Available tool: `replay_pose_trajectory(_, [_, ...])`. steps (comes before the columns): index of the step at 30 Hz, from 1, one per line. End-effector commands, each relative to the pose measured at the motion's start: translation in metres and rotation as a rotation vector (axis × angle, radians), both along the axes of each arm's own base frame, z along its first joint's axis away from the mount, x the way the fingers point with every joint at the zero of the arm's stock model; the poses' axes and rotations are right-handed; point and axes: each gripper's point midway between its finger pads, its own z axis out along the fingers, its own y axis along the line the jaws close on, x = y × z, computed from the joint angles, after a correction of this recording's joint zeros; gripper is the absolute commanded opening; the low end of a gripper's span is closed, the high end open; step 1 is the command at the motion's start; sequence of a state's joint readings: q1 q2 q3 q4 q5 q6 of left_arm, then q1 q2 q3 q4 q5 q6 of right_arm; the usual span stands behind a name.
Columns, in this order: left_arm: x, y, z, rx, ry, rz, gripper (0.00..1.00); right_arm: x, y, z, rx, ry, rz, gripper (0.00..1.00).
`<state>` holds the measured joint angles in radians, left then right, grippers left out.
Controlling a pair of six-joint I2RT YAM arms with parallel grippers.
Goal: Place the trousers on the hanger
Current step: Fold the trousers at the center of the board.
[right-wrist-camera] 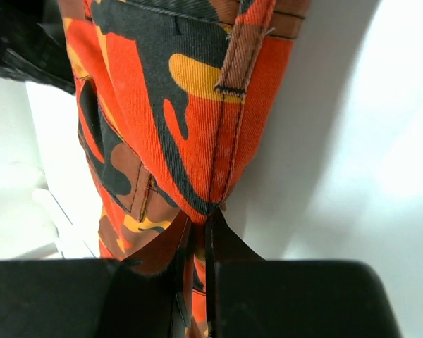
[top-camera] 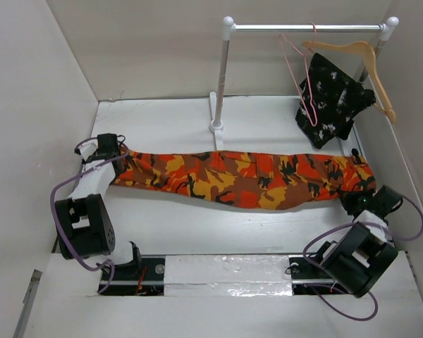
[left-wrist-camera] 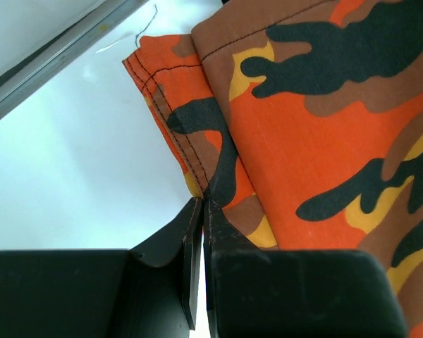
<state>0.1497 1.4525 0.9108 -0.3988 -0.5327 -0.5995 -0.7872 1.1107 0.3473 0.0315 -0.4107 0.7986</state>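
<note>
The camouflage trousers (top-camera: 247, 179) lie stretched left to right across the white table. My left gripper (top-camera: 115, 156) is shut on the leg hem at the left end; the left wrist view shows the jaws (left-wrist-camera: 203, 204) pinching the hem edge of the trousers (left-wrist-camera: 303, 127). My right gripper (top-camera: 363, 197) is shut on the waist end at the right; the right wrist view shows the jaws (right-wrist-camera: 201, 222) pinching the trousers (right-wrist-camera: 183, 120) below a belt loop. The pink wire hanger (top-camera: 301, 77) hangs from the rail (top-camera: 307, 28) at the back right.
A wooden hanger (top-camera: 363, 60) carrying a black speckled garment (top-camera: 331, 98) hangs on the same rail beside the pink one. The rail's white post (top-camera: 222, 77) stands on a base behind the trousers' middle. Walls close in on the left, back and right.
</note>
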Motion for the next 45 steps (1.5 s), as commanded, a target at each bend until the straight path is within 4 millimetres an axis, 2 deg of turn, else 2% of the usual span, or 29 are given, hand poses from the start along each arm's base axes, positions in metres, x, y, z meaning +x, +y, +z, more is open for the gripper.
replay_pose_trajectory(1, [-0.024, 0.028, 0.033, 0.087, -0.064, 0.088, 0.0, -0.026, -0.018, 0.0, -0.096, 0.033, -0.052, 0.0])
replay_pose_trajectory(3, [-0.027, 0.028, 0.035, 0.056, -0.108, 0.077, 0.0, -0.044, -0.027, -0.002, -0.115, 0.059, -0.084, 0.0])
replay_pose_trajectory(5, [-0.025, 0.023, 0.031, 0.027, -0.103, 0.053, 0.27, -0.051, -0.034, 0.005, -0.163, 0.058, -0.098, 0.22])
replay_pose_trajectory(6, [-0.025, 0.022, 0.024, 0.013, -0.076, 0.055, 0.4, -0.055, -0.032, 0.004, -0.159, 0.078, -0.097, 0.35])
replay_pose_trajectory(7, [-0.029, 0.02, 0.019, -0.001, -0.048, 0.072, 0.62, -0.054, -0.032, 0.009, -0.169, 0.067, -0.095, 0.58])
replay_pose_trajectory(8, [-0.03, 0.023, 0.018, 0.004, -0.022, 0.087, 0.72, -0.051, -0.034, 0.021, -0.192, 0.042, -0.089, 0.75])
replay_pose_trajectory(9, [-0.029, 0.024, 0.018, 0.008, -0.022, 0.093, 0.72, -0.05, -0.032, 0.023, -0.194, 0.032, -0.081, 0.75])
replay_pose_trajectory(10, [-0.028, 0.025, 0.019, 0.015, -0.026, 0.088, 0.74, -0.045, -0.031, 0.039, -0.209, -0.004, -0.058, 0.8])
replay_pose_trajectory(12, [-0.024, 0.022, 0.025, 0.007, -0.07, 0.066, 0.73, -0.045, -0.026, 0.056, -0.234, -0.02, -0.028, 0.8])
replay_pose_trajectory(15, [-0.008, 0.011, 0.03, -0.044, -0.161, 0.002, 0.68, -0.034, -0.01, 0.072, -0.257, -0.13, 0.04, 0.73])
replay_pose_trajectory(16, [-0.001, 0.008, 0.031, -0.058, -0.189, -0.016, 0.62, -0.032, -0.003, 0.071, -0.258, -0.153, 0.062, 0.57])
replay_pose_trajectory(17, [0.004, 0.001, 0.029, -0.097, -0.2, -0.045, 0.59, -0.03, 0.007, 0.064, -0.253, -0.165, 0.095, 0.46])
replay_pose_trajectory(18, [0.008, -0.002, 0.025, -0.116, -0.197, -0.05, 0.56, -0.026, 0.01, 0.071, -0.291, -0.203, 0.117, 0.36])
replay_pose_trajectory(19, [0.012, -0.004, 0.023, -0.129, -0.202, -0.059, 0.51, -0.025, 0.014, 0.07, -0.294, -0.206, 0.136, 0.25])
replay_pose_trajectory(20, [0.014, -0.007, 0.018, -0.148, -0.194, -0.071, 0.51, -0.024, 0.017, 0.069, -0.302, -0.208, 0.157, 0.22])
replay_pose_trajectory(24, [0.008, 0.003, -0.01, -0.132, -0.074, -0.01, 0.51, -0.018, 0.023, 0.08, -0.369, -0.204, 0.246, 0.24])
replay_pose_trajectory(26, [0.005, 0.006, -0.017, -0.127, -0.04, 0.031, 0.51, -0.016, 0.029, 0.082, -0.353, -0.223, 0.29, 0.33])
replay_pose_trajectory(30, [0.01, 0.009, -0.017, -0.125, -0.067, 0.061, 0.51, -0.009, 0.043, 0.082, -0.359, -0.259, 0.348, 0.4])
replay_pose_trajectory(37, [0.019, 0.016, -0.032, -0.112, -0.019, 0.083, 0.46, -0.002, 0.061, 0.081, -0.372, -0.258, 0.412, 0.4])
replay_pose_trajectory(40, [0.022, 0.014, -0.037, -0.124, -0.012, 0.07, 0.38, -0.003, 0.059, 0.076, -0.385, -0.235, 0.4, 0.4])
replay_pose_trajectory(45, [0.023, 0.015, -0.038, -0.117, -0.004, 0.067, 0.38, -0.002, 0.057, 0.075, -0.384, -0.229, 0.393, 0.4])
